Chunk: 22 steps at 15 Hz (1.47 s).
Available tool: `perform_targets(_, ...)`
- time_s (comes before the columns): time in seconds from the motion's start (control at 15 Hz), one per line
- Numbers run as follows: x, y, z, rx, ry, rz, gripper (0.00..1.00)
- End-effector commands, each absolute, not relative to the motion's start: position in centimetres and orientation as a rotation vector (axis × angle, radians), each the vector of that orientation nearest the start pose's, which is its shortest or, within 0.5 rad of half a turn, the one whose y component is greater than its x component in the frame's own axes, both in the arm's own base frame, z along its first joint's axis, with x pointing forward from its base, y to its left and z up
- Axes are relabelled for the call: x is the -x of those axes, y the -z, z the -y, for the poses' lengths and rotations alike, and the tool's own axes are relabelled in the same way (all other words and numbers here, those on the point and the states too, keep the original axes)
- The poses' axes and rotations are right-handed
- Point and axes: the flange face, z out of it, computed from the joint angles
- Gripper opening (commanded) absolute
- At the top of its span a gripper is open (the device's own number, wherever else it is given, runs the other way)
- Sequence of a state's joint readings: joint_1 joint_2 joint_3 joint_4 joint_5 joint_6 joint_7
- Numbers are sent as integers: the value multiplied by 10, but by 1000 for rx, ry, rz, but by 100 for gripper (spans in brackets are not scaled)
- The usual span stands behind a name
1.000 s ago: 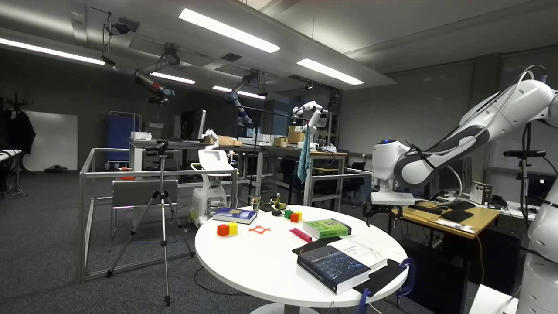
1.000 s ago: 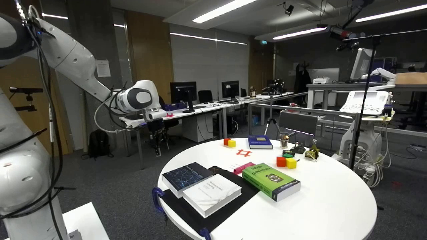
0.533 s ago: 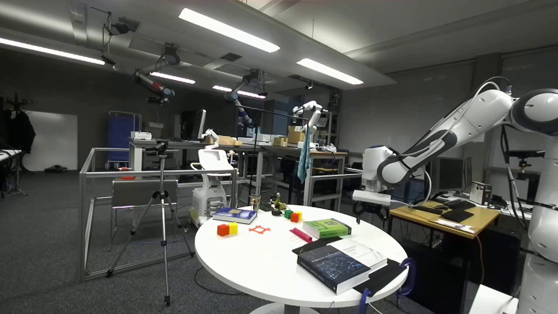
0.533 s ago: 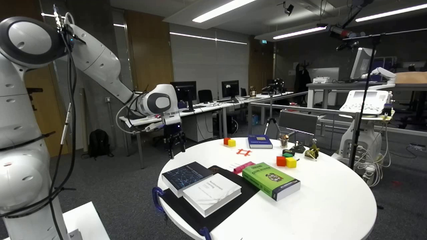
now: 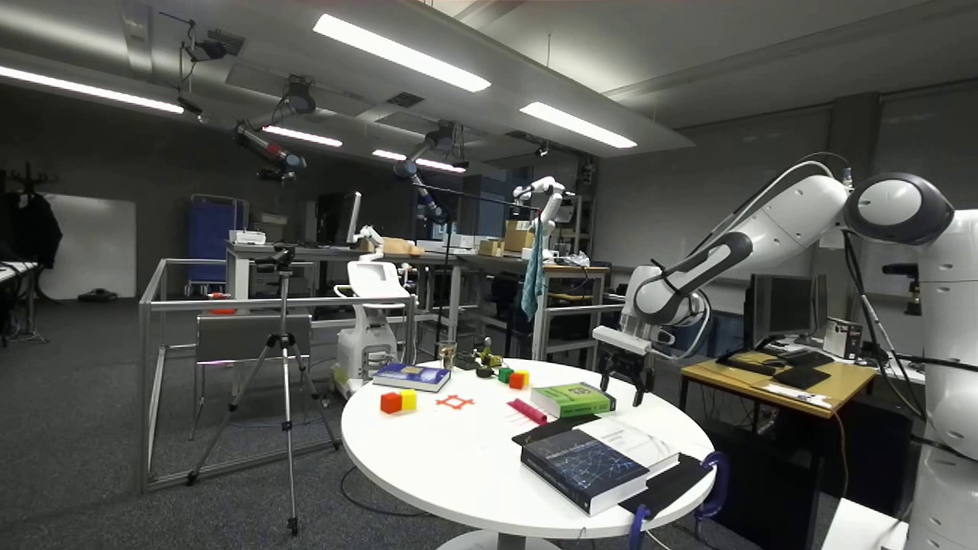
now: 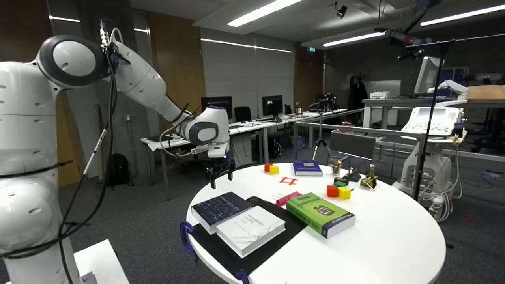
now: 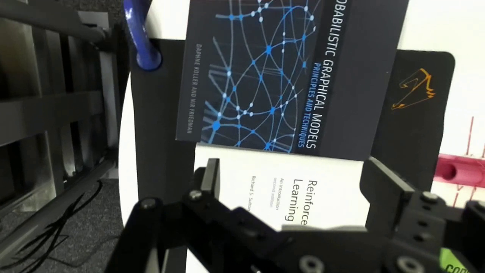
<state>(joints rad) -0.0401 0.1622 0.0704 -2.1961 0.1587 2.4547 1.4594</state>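
Clearly spread, the jaws of the gripper [image 6: 221, 180] stand wide apart above a dark book [image 6: 219, 209] and a white book [image 6: 251, 230] on a round white table [image 6: 386, 244].

Both books lie flat, side by side, below the fingertips [image 7: 211, 178], which touch neither; in the wrist view the fingertips frame part of the white book's cover, lettered "Learning", while the dark book's cover shows "Graphical Models" beside a blue web of lines. A black mat [image 6: 221, 252] spreads under both, and blue clamps [image 6: 184, 236] sit at two of its corners on the table's edge. Just beside the mat lies a green book [image 6: 320, 215], with a pink piece [image 6: 288, 198] near its corner. Farther off, a red block [image 6: 332, 191] and a yellow block [image 6: 344, 192] sit side by side.
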Motion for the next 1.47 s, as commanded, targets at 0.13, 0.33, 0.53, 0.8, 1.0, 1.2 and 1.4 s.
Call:
perform_targets(0.13, -580, -296, -5, 2024, -45, -2098, 100)
perform_targets(0.33, -581, -275, 6, 2032, -53, -2101, 100)
perform_targets(0.53, -580, -257, 20, 2038, -61, -2109, 100)
perform_targets(0.8, -574, -246, 25, 2056, -90, -2141, 100)
perform_targets(1.0, -575, -242, 28, 2056, -95, -2143, 100)
perform_targets(1.2, -568, -236, 26, 2079, -16, -2143, 100)
perform_targets(1.4, -569, -220, 31, 2079, 131, -2159, 100)
